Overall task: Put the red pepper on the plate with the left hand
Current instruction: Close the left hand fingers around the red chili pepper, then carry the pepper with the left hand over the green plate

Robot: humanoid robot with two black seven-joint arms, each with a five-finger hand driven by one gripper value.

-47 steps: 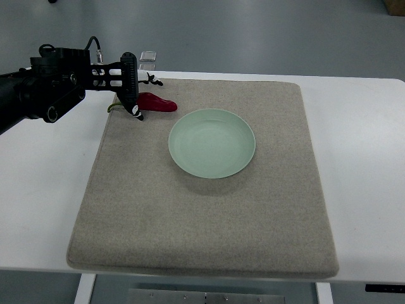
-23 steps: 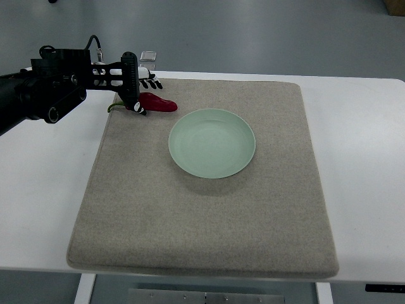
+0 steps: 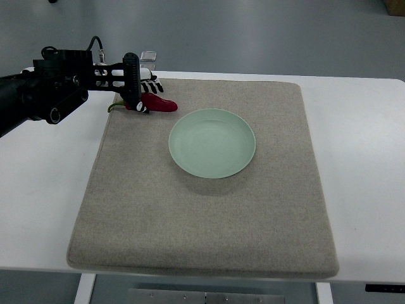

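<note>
Although its stem end is partly covered, the red pepper [image 3: 159, 104] shows plainly at the far left corner of the beige mat [image 3: 202, 209], lying on the cloth just beside the pale green plate [image 3: 212, 143] but not touching its rim. The left hand [image 3: 136, 95] reaches in from the picture's left edge and sits right over the pepper's stem end, with its fingers [image 3: 152, 83] curled down around that end; contact looks likely, yet whether they truly pinch the pepper or only cage it cannot be told from this steep angle. The pepper rests on the mat, not lifted.

Judging by its look, the pepper is small, light and fairly firm, with a glossy skin that is probably slippery, so a grip across the thicker body near the green stem [image 3: 113, 107] seems the safest place to hold; the narrow red tip would likely slide out of the fingers. It appears sturdy enough to bear a moderate squeeze, and it would not roll far because of its curved shape.

Counted up: 1 red pepper, 1 plate, 1 mat, 1 white table [image 3: 367, 158], and 1 small clear object [image 3: 148, 56] at the table's far edge behind the hand, too small to identify. Only 1 robot hand is visible; the right arm does not show.
</note>
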